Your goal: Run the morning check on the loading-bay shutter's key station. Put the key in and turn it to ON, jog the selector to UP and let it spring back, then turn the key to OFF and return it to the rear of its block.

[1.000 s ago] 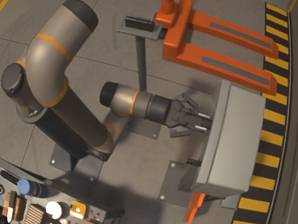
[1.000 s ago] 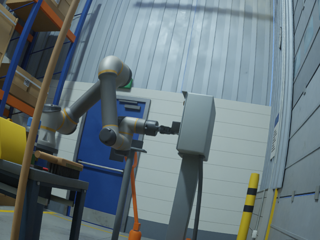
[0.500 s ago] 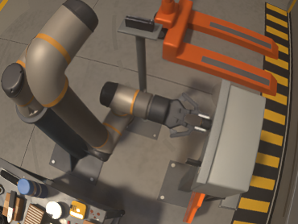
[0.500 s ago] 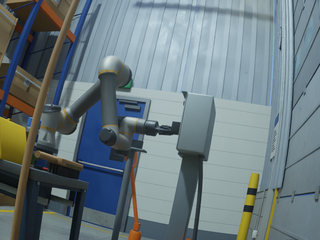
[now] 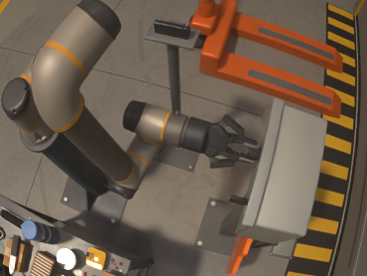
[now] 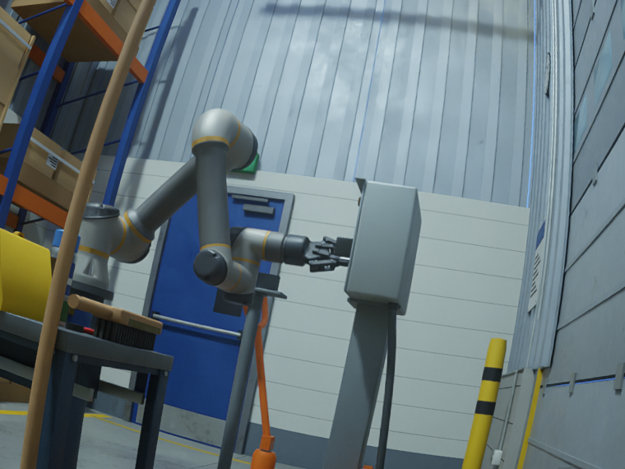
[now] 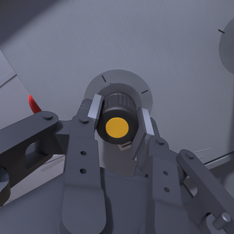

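Note:
The black knob with a yellow end cap (image 7: 117,119) stands out from the grey key station's (image 5: 285,173) front panel, inside a round plate with two tick marks. My gripper (image 7: 119,119) has one finger pad on each side of this knob and is not yet closed on it. Seen from the side, the gripper (image 5: 243,149) reaches level at the panel (image 6: 383,242). I cannot tell whether the knob is the key's head or the selector. A second round plate (image 7: 227,48) shows at the panel's right edge, and a red part (image 7: 33,104) peeks out at its left edge.
Behind the station lie the yellow-and-black floor stripes (image 5: 337,139) and an orange pallet truck (image 5: 268,54). A post with a small tray and dark block (image 5: 171,30) stands beside my forearm. A cluttered bench (image 6: 86,343) and a bollard (image 6: 487,399) stand on the floor.

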Tool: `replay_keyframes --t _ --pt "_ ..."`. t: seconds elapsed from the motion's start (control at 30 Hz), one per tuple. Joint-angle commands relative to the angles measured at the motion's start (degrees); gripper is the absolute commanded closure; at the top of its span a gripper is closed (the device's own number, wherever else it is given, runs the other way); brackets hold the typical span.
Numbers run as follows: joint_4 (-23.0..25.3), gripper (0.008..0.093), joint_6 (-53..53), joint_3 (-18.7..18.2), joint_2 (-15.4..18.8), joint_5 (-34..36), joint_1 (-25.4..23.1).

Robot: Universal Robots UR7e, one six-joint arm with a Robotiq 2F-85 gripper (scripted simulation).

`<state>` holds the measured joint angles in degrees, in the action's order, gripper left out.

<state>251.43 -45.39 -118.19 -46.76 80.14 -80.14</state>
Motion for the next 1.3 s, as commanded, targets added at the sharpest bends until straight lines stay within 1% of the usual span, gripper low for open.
replay_keyframes --t 0.0,0.4,0.7,1.0,1.27 --pt "0.0 0.0934 1.3 0.0 -0.1 0.0 0.0" --pt "0.0 0.0934 19.0 0.0 -0.1 0.0 0.0" --pt "0.0 0.0934 30.3 0.0 -0.1 0.0 0.0" --pt "0.0 0.0934 38.5 0.0 -0.1 0.0 0.0" --pt "0.0 0.0934 43.0 0.0 -0.1 0.0 0.0"
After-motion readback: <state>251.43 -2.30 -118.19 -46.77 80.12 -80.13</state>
